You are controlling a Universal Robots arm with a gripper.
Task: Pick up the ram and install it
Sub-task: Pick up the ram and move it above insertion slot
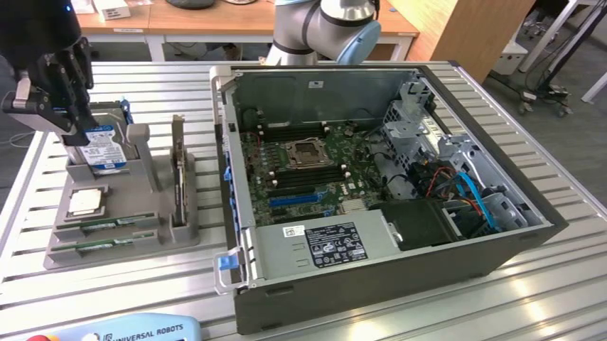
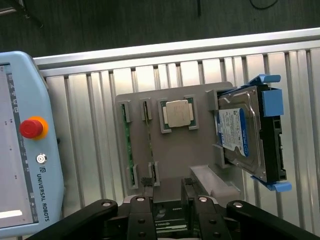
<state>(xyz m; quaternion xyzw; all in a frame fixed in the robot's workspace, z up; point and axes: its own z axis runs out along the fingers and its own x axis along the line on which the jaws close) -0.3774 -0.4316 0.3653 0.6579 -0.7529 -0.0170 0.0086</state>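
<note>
Two ram sticks (image 1: pixel 112 224) lie edge-up in slots at the near end of a grey holder (image 1: pixel 152 238), thin green boards with dark chips. In the wrist view one ram stick (image 2: pixel 128 147) runs along the holder's edge and the second (image 2: pixel 149 142) lies beside it. My gripper (image 1: pixel 68 119) hangs high over the middle of the holder, between the upright hard drive (image 1: pixel 102 148) and the ram. Its jaws stand open with nothing between them. The gripper (image 2: pixel 167 197) shows dark at the wrist view's edge. The open computer case (image 1: pixel 379 177) holds the motherboard (image 1: pixel 303 170).
On the holder also sit a square silver processor (image 1: pixel 85 202) and an upright expansion card (image 1: pixel 178 167). A blue-grey teach pendant (image 2: pixel 25 145) with a red stop button lies on the slatted table (image 1: pixel 531 284) by the holder's near end. Desks stand behind.
</note>
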